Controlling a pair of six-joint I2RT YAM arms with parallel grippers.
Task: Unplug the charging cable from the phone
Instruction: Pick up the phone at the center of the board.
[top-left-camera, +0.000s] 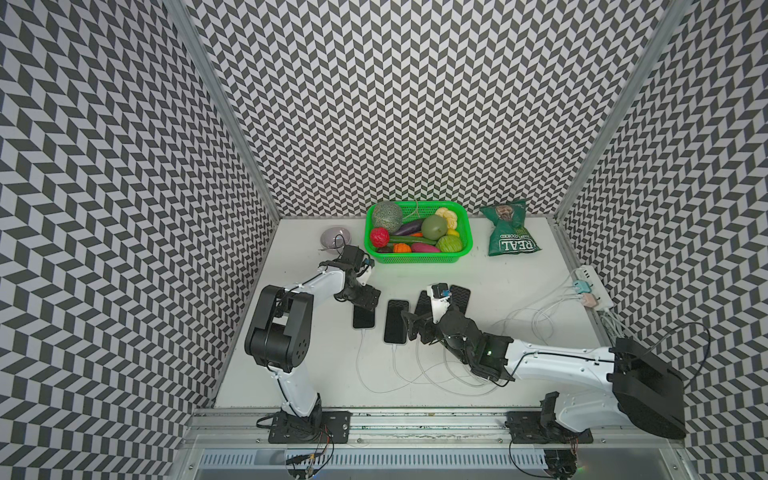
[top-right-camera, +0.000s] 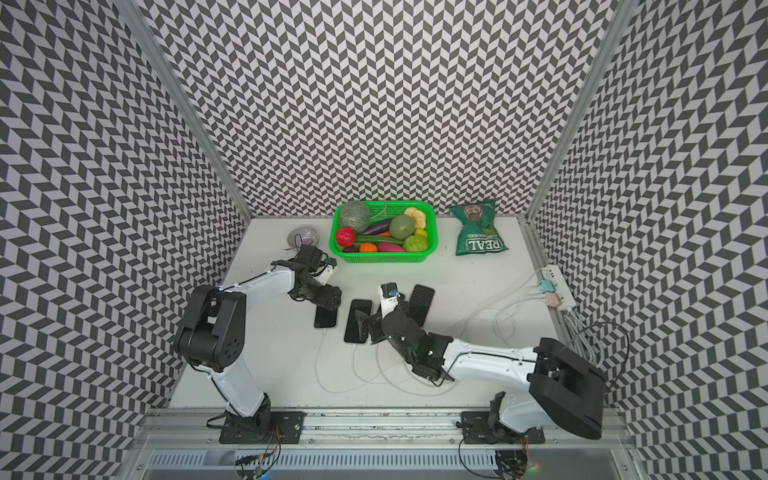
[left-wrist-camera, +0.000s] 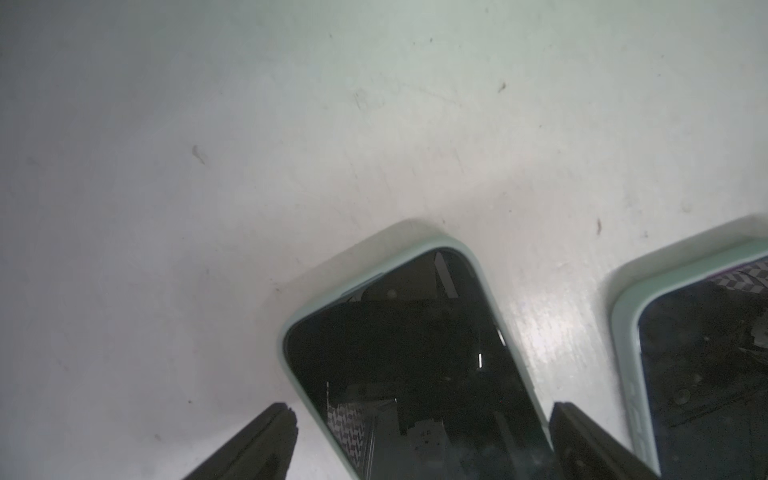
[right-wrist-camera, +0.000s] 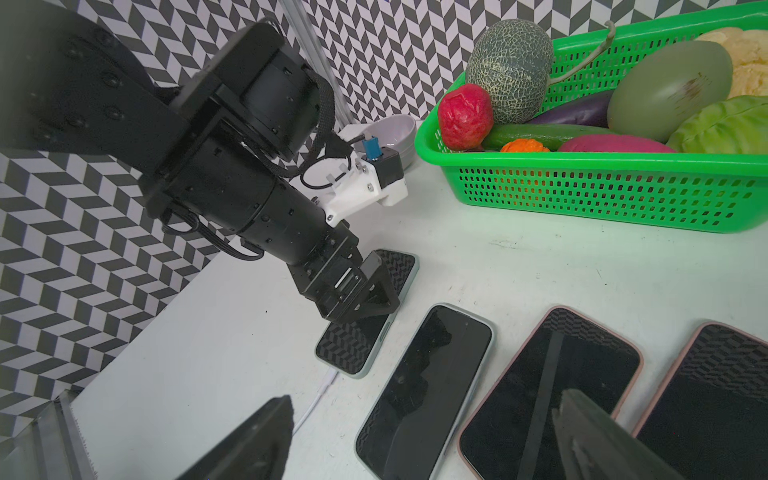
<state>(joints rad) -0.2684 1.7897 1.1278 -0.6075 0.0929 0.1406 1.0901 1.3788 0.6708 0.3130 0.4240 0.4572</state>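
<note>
Straddling the leftmost mint-cased phone (top-left-camera: 364, 319), the left gripper (top-left-camera: 366, 302) has its jaws spread wide, clamping nothing. A white charging cable (right-wrist-camera: 328, 379) is plugged into that phone's 6 o'clock end. At its 3 o'clock, the right gripper (right-wrist-camera: 428, 399) hovers over the neighbouring phones (right-wrist-camera: 440, 357), jaws apart and empty.

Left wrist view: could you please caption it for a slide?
Open left tool straddles a mint-cased phone on the white table.

Left gripper (top-left-camera: 365, 306) over leftmost phone (top-left-camera: 364, 321); white cable (top-left-camera: 360, 353) plugged in.
</note>
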